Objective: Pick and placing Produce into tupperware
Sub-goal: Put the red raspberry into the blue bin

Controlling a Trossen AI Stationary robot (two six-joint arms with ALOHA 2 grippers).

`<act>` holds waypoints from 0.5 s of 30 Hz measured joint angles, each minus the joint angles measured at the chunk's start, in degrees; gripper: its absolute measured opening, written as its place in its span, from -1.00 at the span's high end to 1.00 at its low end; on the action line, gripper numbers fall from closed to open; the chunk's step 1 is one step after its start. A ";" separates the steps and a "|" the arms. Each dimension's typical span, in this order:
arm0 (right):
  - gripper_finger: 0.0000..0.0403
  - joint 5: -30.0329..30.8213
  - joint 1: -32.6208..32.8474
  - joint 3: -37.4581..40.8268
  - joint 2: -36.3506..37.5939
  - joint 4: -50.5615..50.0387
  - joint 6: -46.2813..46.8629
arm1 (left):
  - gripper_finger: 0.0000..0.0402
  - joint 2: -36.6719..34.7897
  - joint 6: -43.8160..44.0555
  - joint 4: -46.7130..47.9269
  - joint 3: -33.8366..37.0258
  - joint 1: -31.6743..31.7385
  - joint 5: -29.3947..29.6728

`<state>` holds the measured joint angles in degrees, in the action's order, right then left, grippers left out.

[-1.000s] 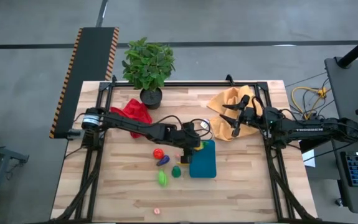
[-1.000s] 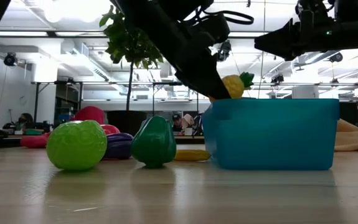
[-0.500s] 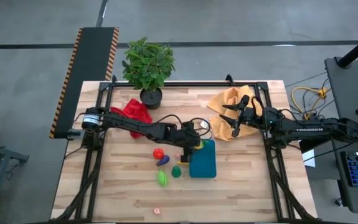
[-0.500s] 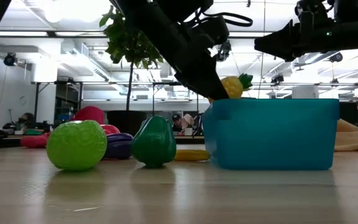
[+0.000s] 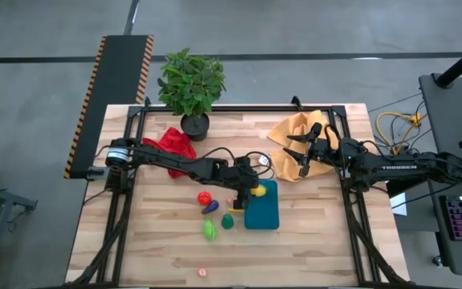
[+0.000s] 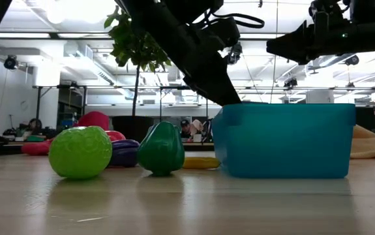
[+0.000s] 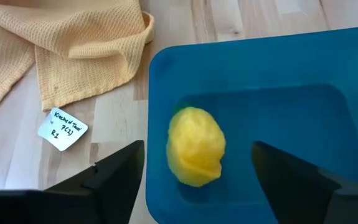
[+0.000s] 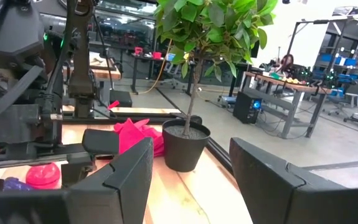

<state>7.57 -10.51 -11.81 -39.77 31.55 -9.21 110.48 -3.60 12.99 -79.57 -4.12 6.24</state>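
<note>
The produce lies mostly in a loose cluster on the wooden table, just beside the tupperware: a red piece, a purple one, a dark green pear shape and a bright lime-green one. A flat yellow piece lies by the container's left side in the low view. One more yellow piece, oval and lemon-coloured, sits inside the teal-blue container near one end, free of any grip. The left gripper hangs directly over it, its jaws spread wide with the yellow piece between and below them, holding nothing. The right gripper waits above the mustard-yellow cloth, jaws wide and empty.

The table is pale butcher-block wood inside a black frame. A potted plant stands at its far edge with a red cloth beside it, and a tiny pink speck lies near the front edge. A white label with handwriting rests on the wood by the yellow cloth. Beyond the table is a grey floor, a hazard-striped ramp and, in the low view, an open workshop with ceiling lights and benches.

From the low view the container's wall hides its contents, and the purple piece is largely covered by the green ones. The writing on the label is too small to read fully.
</note>
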 joint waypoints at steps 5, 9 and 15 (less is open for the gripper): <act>-0.02 0.00 -0.01 0.00 0.00 0.00 0.00 | -0.44 -0.10 -0.04 4.66 -0.90 0.02 0.71; -0.02 0.00 0.00 0.02 0.00 0.00 0.00 | -0.45 -1.13 0.12 12.59 -1.87 0.02 4.72; -0.02 0.00 0.01 0.02 0.00 0.00 -0.02 | -0.45 -3.74 1.45 19.37 -1.00 0.36 10.50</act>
<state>7.57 -10.50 -11.79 -39.77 31.55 -9.23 106.73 -2.15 32.36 -80.57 -3.76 16.74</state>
